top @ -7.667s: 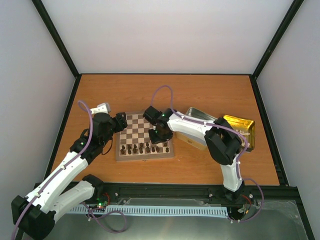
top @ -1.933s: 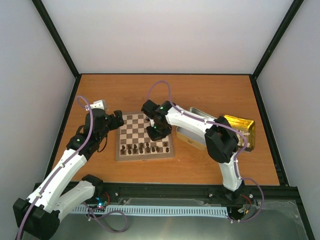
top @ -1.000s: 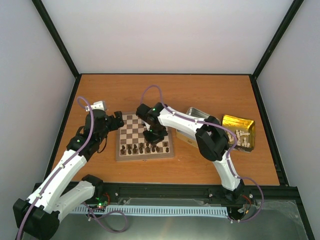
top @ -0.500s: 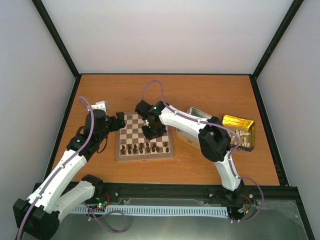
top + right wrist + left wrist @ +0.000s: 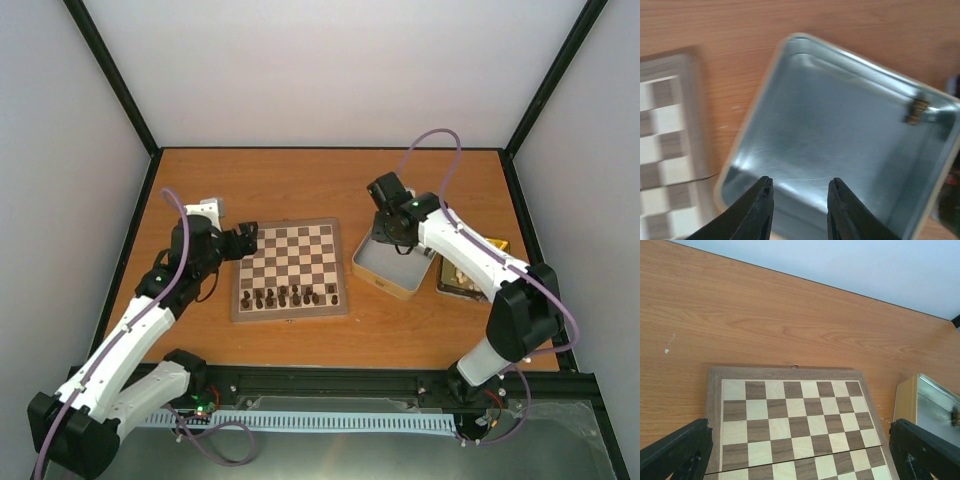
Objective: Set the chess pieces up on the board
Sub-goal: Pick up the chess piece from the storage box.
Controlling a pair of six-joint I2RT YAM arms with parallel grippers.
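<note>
Wooden table, white walls. One board at centre, dark chess pieces rowed along its 6 o'clock edge, too small to count. Two tins at 3 o'clock: silver tin with one stray piece, gold tin beyond. Left gripper spread wide, empty. Right gripper, earlier over board, now above silver tin, parted, empty.

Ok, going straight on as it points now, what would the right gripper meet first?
Probably the bare floor of the silver tin; the right gripper points down into it. The lone dark piece lies off-line in a corner.
</note>
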